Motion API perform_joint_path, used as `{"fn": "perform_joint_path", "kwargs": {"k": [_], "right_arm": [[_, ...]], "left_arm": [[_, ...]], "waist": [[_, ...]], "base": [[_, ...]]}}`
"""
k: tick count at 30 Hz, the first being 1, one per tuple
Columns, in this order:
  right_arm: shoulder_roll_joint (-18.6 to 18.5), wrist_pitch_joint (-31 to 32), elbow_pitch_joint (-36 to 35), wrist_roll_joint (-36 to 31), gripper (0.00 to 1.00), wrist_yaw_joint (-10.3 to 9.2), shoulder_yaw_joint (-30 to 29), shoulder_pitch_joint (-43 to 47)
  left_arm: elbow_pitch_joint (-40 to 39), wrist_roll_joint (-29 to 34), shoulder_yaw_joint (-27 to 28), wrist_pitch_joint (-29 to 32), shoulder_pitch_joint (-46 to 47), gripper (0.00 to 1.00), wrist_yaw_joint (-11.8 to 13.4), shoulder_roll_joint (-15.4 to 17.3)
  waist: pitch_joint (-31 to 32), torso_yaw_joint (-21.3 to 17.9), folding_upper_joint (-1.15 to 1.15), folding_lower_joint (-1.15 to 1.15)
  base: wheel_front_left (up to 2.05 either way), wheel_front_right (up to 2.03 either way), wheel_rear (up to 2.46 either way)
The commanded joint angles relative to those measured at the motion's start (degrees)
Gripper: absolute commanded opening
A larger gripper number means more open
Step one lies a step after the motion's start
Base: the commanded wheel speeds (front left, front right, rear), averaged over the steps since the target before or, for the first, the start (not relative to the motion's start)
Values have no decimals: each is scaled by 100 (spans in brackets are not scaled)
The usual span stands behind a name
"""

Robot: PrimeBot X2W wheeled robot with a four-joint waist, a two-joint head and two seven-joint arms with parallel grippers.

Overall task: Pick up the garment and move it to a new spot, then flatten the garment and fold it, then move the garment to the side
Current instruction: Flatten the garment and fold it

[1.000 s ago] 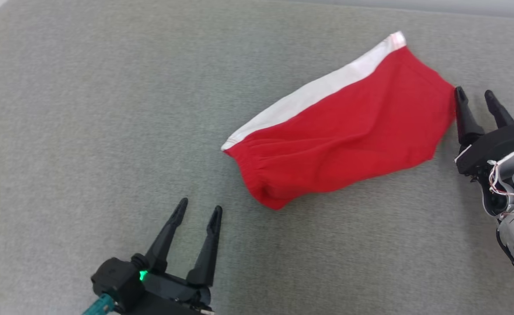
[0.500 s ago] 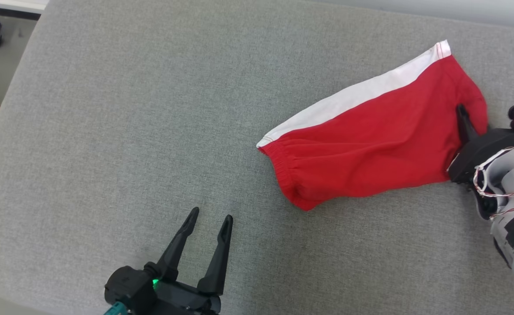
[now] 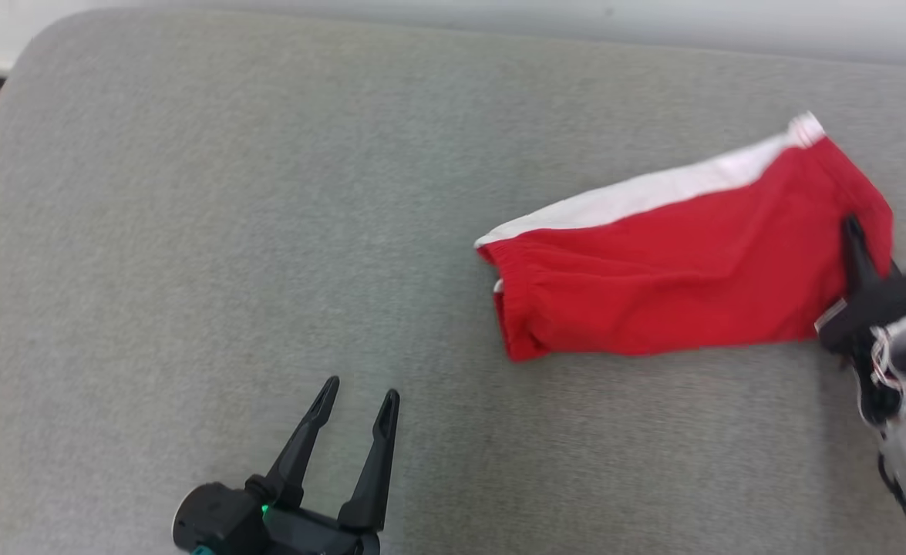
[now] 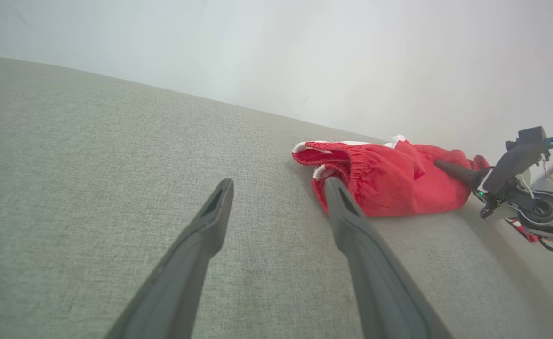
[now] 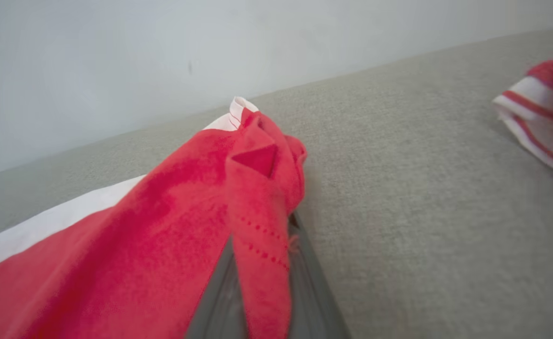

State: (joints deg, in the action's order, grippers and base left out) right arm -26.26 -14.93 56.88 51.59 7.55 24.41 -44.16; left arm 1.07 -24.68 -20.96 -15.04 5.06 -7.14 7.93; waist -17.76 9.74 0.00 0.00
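A: Near left: left gripper (image 3: 362, 387), dark fingers spread wide, empty, over the grey fabric cushion (image 3: 229, 231).

B: Farther right: red cloth garment with a white band (image 3: 676, 285) on the cushion. Right gripper (image 3: 857, 239) is pinched closed on its right edge.

A: Risk: thin pinch. The edge may slip out on lifting.

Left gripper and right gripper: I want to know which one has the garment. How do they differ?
The left gripper is open and empty; the right gripper is shut on an edge of the red garment. The left gripper stands apart from the red garment, over bare grey cushion; the right gripper has cloth draped over its fingers. Both have two long dark fingers.
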Motion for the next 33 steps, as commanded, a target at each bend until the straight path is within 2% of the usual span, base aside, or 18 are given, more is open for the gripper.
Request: {"fn": "perform_joint_path", "kwargs": {"k": [1,5,10,19,26,33], "right_arm": [[-25,-32,-67,-44,0,-16,-86,167],[19,-30,-376,-254,0,-16,-581,791],[77,-31,-542,-419,0,-16,-926,1295],[172,-30,-759,-765,0,-16,-1342,1453],[353,-32,-1175,-1112,0,-16,-1209,1355],[493,-30,-1631,-1236,0,-16,-834,1232]], "left_arm": [[-8,33,22,-16,-86,100,-31,-10],[10,76,37,-16,-187,100,-34,-27],[46,117,22,-16,-296,100,-36,-63],[129,140,-80,-15,-349,100,-39,-116],[203,137,-166,-16,-390,100,-30,-143],[239,101,-200,-16,-438,100,3,-156]], "waist": [[202,-228,0,0],[408,-433,0,0],[629,-595,0,0],[836,-556,0,0],[962,-461,0,0],[1052,-400,0,0]], "base": [[0,0,0],[0,0,0],[0,0,0],[0,0,0],[0,0,0],[0,0,0]]}}
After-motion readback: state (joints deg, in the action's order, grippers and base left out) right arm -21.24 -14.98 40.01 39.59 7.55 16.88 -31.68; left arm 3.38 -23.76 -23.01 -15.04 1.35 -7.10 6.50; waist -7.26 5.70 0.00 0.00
